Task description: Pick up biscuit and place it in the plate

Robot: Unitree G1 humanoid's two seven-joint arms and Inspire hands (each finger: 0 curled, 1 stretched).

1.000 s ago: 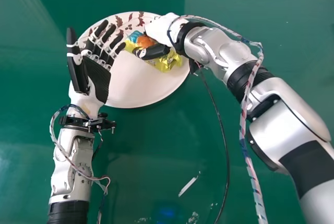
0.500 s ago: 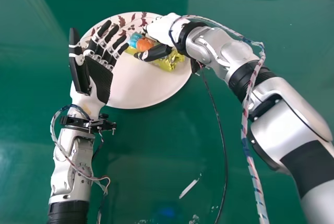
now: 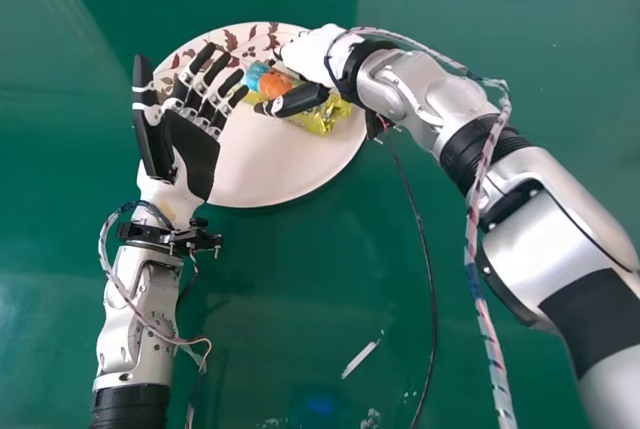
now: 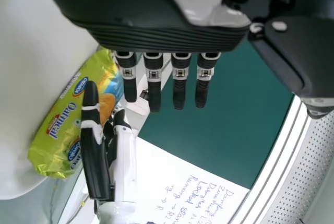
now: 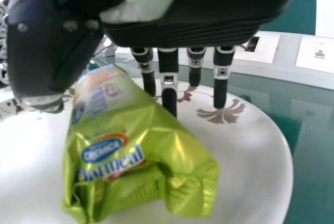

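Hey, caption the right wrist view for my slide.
A green biscuit packet lies on a white patterned plate, the right robot hand open beside it.

We log bright light in the head view, a small blue glare at lower centre on the green table (image 3: 300, 299), and, right wrist view, pale glints across the wrapper (image 5: 141, 145).

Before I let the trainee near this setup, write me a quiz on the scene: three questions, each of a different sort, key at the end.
1. True or false: the biscuit packet lies on the plate.
2. Which one has its palm facing up in the head view?
a) the left hand
b) the right hand
3. Fill in the colour: the table under the plate is ____.

Key: 1 true; 2 a; 3 green.
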